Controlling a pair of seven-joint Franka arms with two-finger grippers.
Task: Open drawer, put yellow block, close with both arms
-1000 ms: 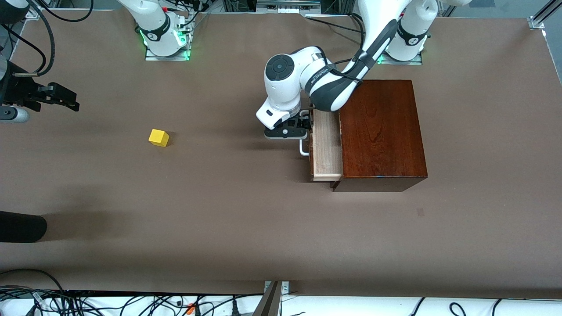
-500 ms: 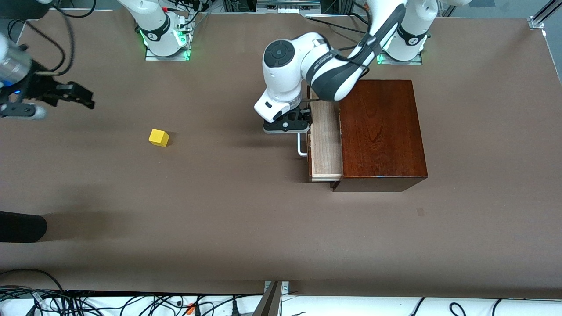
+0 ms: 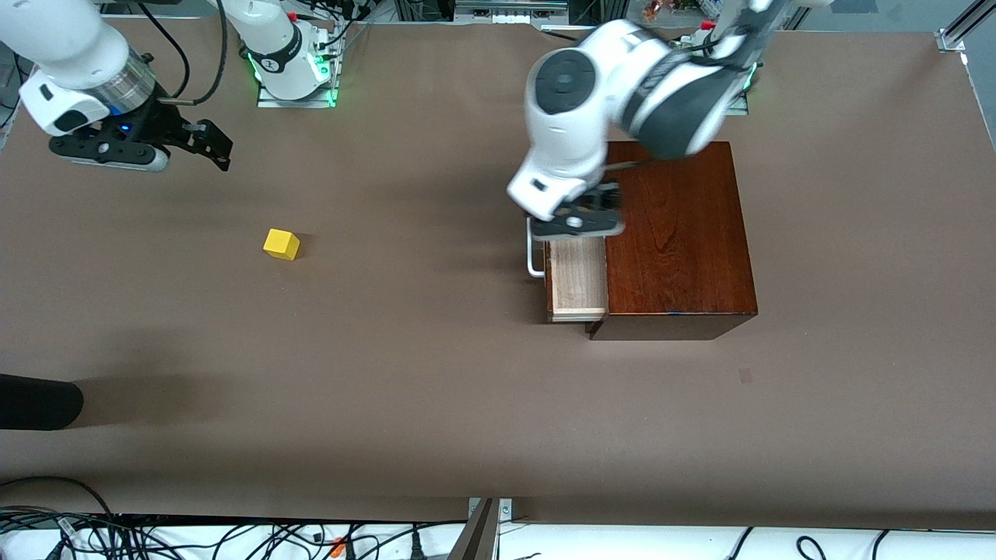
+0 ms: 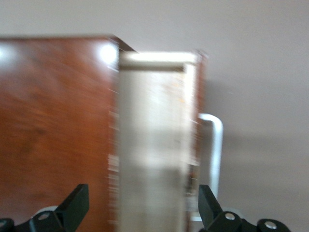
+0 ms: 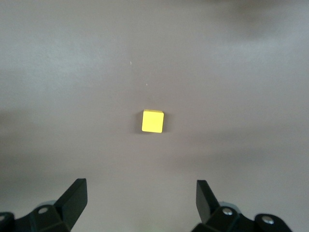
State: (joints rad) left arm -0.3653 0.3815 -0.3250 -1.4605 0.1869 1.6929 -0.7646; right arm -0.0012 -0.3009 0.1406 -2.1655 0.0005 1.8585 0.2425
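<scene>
two open grippers now: our left gripper point(image 3: 577, 221) hangs over the open drawer point(image 3: 578, 278), right gripper point(image 3: 204, 144) needs lowering onto the yellow block point(image 3: 282, 243).

You see a bench point(image 3: 389, 373) covered in matte brown, with tangled cables point(image 3: 194, 537) along its near edge and metal framing point(image 3: 961, 31) at one corner.

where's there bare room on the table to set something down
Bare table spans between the yellow block and the open drawer, and all along the camera-side edge. It is crowded at the wooden box, where the left gripper hangs over the drawer.
</scene>
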